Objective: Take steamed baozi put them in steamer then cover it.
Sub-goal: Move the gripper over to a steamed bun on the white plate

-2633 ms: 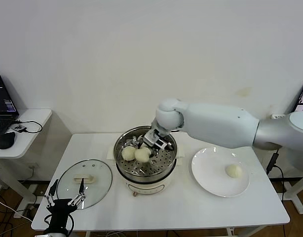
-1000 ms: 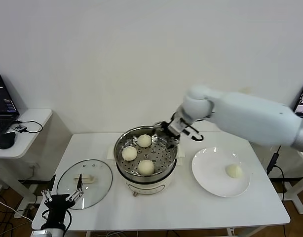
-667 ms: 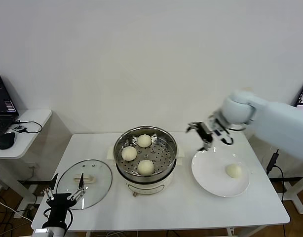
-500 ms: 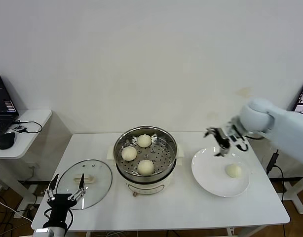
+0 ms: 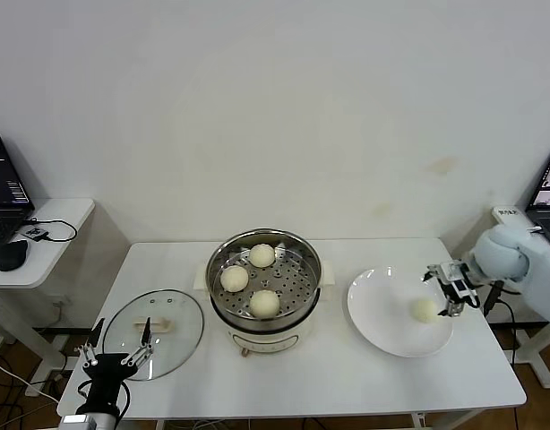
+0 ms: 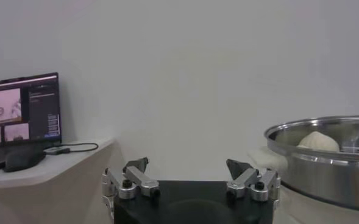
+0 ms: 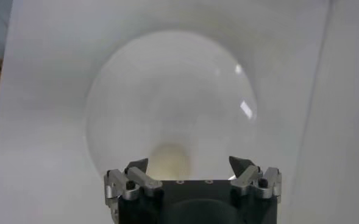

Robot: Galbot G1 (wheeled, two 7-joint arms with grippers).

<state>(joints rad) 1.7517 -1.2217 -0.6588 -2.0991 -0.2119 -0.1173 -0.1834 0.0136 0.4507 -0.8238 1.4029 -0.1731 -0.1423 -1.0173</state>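
Cream-white baozi [image 5: 425, 310], last of four, on white plate [image 5: 382, 324]. Right gripper [image 5: 452, 288], fingers spread, empty, just beside it: centre over bun, descend, close gently. Left gripper [image 5: 119, 360] parked, open, by the glass lid [image 5: 181, 320].

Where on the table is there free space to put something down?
The front strip of the table before the steamer and plate is bare, and the back-left corner behind the glass lid. It is crowded at the plate's right edge, where the open right claw nears the last baozi.

Spread jaws above baozi [image 7: 170, 159] on plate [image 7: 136, 91]
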